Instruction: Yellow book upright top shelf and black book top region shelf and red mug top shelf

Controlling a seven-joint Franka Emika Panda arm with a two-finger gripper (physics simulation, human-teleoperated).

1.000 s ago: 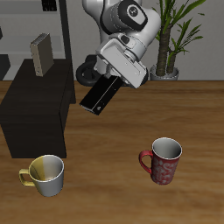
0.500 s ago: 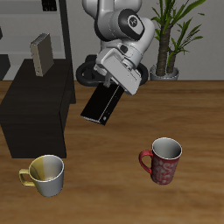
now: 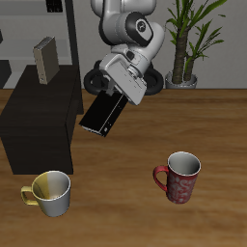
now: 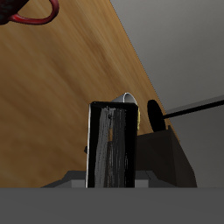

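My gripper (image 3: pixel 114 89) is shut on the black book (image 3: pixel 100 113) and holds it tilted in the air beside the shelf (image 3: pixel 39 121), just off its edge. In the wrist view the black book (image 4: pixel 114 144) hangs between the fingers with the shelf (image 4: pixel 166 157) behind it. The yellow book (image 3: pixel 44 60) stands upright on the shelf's top near the back. The red mug (image 3: pixel 178 178) stands on the table nearer the front edge, apart from the gripper; a bit of it shows in the wrist view (image 4: pixel 31 10).
A yellow-and-white mug (image 3: pixel 50 192) stands on the table near the front edge, in front of the shelf. A potted plant (image 3: pixel 183 48) stands at the back of the table, beside the robot's base.
My gripper has carried the black book toward the shelf and slightly lower. The mugs and the yellow book have not moved.
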